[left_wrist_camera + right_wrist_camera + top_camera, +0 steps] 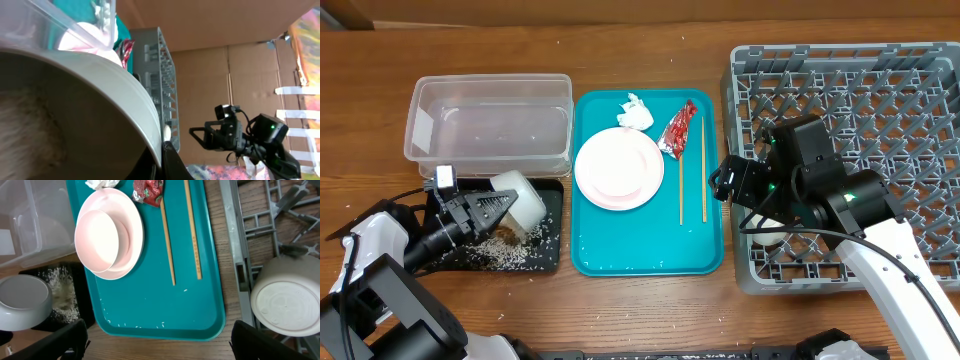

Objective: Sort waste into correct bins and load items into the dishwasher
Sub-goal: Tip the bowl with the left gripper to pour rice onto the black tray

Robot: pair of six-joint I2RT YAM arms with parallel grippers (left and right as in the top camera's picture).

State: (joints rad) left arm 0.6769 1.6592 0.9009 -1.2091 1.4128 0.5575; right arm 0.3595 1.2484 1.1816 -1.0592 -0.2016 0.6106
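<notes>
- left fingers (492, 206), lower left: clamped on the bowl (524, 198) rim, bowl tipped over the black tray (550, 196).
- right fingers (724, 185): spread wide, empty, over the rack (910, 70) left edge; cup (287, 300) inverted inside.

The wooden counter (620, 60) bears a teal tray (640, 245). Left of that tray sit a clear tub (420, 120) and black tray (552, 235); right of it, a grey dish rack (880, 90).

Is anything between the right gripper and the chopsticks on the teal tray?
Nothing visible. The open right gripper hovers by the rack's left edge, and the chopsticks lie uncovered on the tray. Only the red wrapper lies at one's far end.
</notes>
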